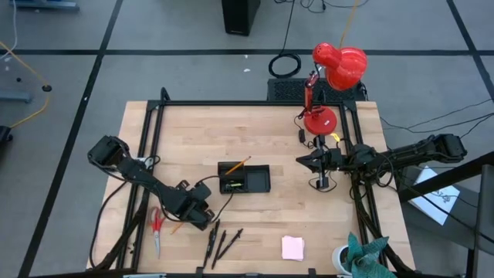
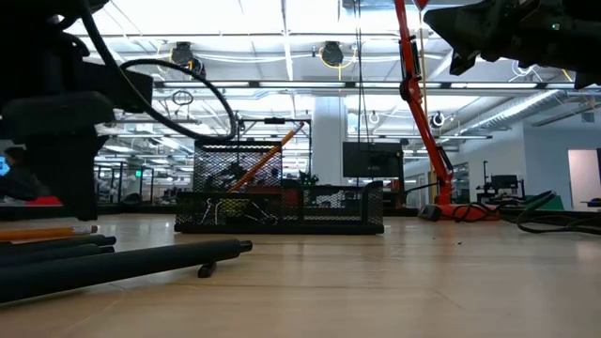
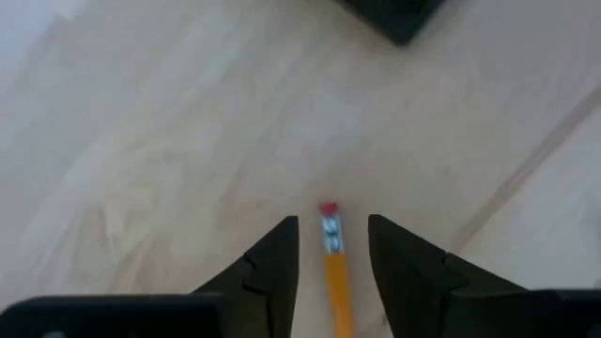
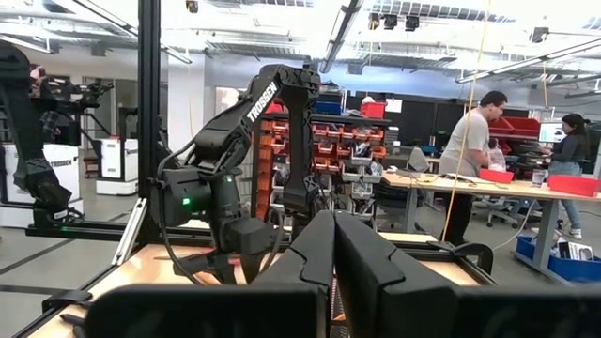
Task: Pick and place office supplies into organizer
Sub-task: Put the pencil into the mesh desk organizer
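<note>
On the pale, grained wooden bench [image 1: 262, 216], a black wire-mesh organizer [image 1: 245, 178] is sitting near the centre with one orange pencil [image 1: 234, 165] leaning out toward 1 o'clock. The left gripper [image 3: 331, 246] is reaching low at about 7 o'clock from it, its wedge-shaped dark jaws standing apart astride a second slim pencil [image 3: 334, 272], whose red eraser end is pointing forward, apparently ungripped. The right gripper [image 4: 333, 246] is hovering at 3 o'clock, jaws pressed together and holding nothing.

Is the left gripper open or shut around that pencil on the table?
Open. The left gripper has its fingers apart, with the pencil lying between them on the table, untouched.
</note>
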Controlling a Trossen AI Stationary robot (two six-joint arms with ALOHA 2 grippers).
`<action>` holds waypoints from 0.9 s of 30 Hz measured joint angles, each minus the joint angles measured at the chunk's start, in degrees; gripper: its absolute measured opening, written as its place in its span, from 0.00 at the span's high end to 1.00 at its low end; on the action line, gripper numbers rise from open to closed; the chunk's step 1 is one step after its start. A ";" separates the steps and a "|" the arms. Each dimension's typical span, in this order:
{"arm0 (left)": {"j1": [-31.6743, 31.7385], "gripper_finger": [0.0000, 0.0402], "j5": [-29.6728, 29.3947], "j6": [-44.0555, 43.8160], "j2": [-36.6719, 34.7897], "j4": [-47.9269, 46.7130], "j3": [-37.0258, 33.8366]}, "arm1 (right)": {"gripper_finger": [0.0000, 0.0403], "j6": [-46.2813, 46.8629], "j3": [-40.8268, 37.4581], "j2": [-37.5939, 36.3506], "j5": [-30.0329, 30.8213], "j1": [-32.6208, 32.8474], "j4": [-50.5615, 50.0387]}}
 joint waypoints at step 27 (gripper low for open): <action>-2.73 0.65 5.16 -2.41 -0.33 5.83 -6.67 | 0.99 -0.04 0.00 -0.01 0.00 -0.01 -0.04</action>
